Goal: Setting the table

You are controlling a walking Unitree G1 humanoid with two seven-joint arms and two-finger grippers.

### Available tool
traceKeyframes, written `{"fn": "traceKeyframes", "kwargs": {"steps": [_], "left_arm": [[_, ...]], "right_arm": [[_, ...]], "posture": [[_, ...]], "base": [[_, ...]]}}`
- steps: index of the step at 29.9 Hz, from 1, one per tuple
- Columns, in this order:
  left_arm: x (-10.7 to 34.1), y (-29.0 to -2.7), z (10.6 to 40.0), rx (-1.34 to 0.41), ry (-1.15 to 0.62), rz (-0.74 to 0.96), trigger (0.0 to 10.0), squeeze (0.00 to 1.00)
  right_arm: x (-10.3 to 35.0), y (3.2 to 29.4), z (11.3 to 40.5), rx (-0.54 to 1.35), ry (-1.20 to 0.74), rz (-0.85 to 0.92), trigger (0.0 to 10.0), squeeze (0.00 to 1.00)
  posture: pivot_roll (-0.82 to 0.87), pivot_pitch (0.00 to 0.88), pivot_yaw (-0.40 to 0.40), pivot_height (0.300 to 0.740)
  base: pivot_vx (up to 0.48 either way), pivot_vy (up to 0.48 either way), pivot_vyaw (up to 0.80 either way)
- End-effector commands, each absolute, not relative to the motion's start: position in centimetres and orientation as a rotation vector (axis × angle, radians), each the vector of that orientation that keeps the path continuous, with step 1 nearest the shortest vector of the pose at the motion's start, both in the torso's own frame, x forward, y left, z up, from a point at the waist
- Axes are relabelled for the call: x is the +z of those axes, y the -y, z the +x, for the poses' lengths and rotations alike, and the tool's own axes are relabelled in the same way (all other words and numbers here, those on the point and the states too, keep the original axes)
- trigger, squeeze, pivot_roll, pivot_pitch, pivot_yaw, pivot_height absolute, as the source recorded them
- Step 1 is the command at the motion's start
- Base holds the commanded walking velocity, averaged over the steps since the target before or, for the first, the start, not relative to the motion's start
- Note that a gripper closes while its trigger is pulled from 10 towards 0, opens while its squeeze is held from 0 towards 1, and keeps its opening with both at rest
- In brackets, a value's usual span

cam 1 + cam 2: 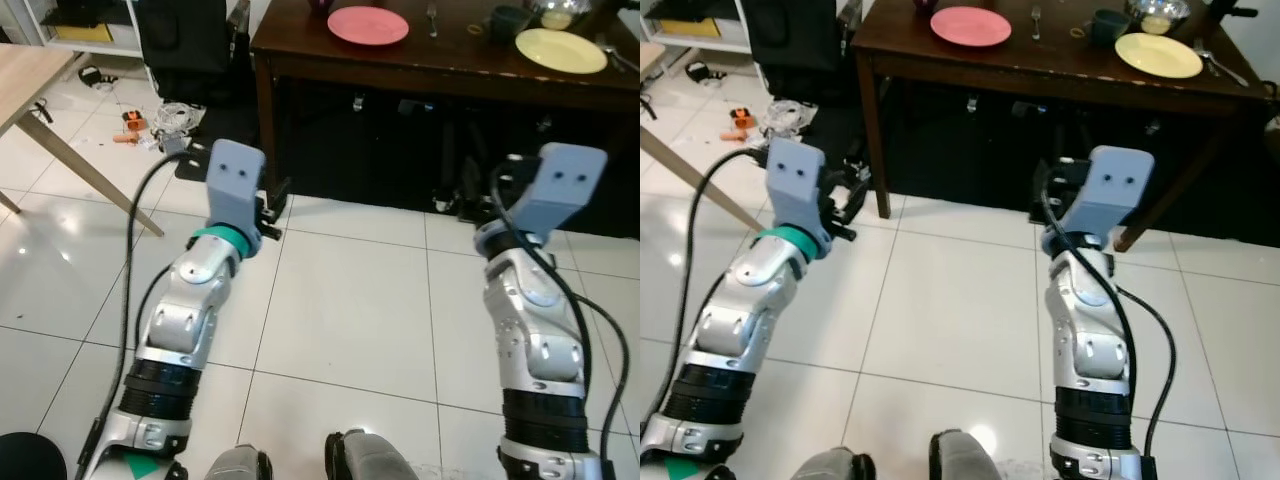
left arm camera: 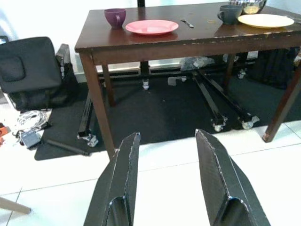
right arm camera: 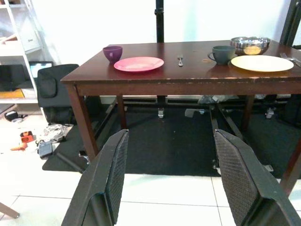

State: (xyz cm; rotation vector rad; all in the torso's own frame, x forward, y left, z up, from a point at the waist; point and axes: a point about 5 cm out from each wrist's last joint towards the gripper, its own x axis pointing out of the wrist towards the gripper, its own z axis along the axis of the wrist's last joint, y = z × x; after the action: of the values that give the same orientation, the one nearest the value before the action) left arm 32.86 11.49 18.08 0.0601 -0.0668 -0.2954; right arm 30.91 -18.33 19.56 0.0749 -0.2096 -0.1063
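Observation:
A dark wooden table (image 1: 400,75) stands ahead of me across the white tiled floor. On it are a pink plate (image 1: 368,25), a purple cup (image 3: 112,52), a fork (image 3: 180,60), a dark cup (image 3: 222,53), a metal bowl (image 3: 250,45) and a yellow plate (image 1: 560,50). Both arms are raised toward the table, well short of its edge. My left gripper (image 2: 167,136) is open with nothing between its fingers. My right gripper (image 3: 172,134) is open too, also holding nothing.
A black mat (image 2: 164,108) and a wheeled stand base (image 2: 216,103) lie under the table. A black bag (image 2: 33,70) sits left of it, with cables and small clutter (image 1: 170,120) on the floor. A light wooden table (image 1: 30,70) stands at far left.

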Motion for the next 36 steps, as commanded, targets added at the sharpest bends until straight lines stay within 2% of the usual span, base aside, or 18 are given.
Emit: {"fn": "traceKeyframes", "kwargs": {"steps": [1,36], "left_arm": [[17.72,-11.22,32.90,-0.303,0.049,0.062,10.0,0.00],[17.67,-11.40,33.28,-0.268,0.044,0.088,10.0,0.00]], "right_arm": [[19.42,18.42,31.00,-0.107,0.197,0.081,10.0,0.00],[19.39,18.44,30.96,-0.115,0.196,0.089,10.0,0.00]], "posture": [[-0.07,0.000,0.049,0.740],[-0.07,0.003,0.054,0.740]], "base": [[0.000,0.000,0.80],[0.000,0.000,0.80]]}}
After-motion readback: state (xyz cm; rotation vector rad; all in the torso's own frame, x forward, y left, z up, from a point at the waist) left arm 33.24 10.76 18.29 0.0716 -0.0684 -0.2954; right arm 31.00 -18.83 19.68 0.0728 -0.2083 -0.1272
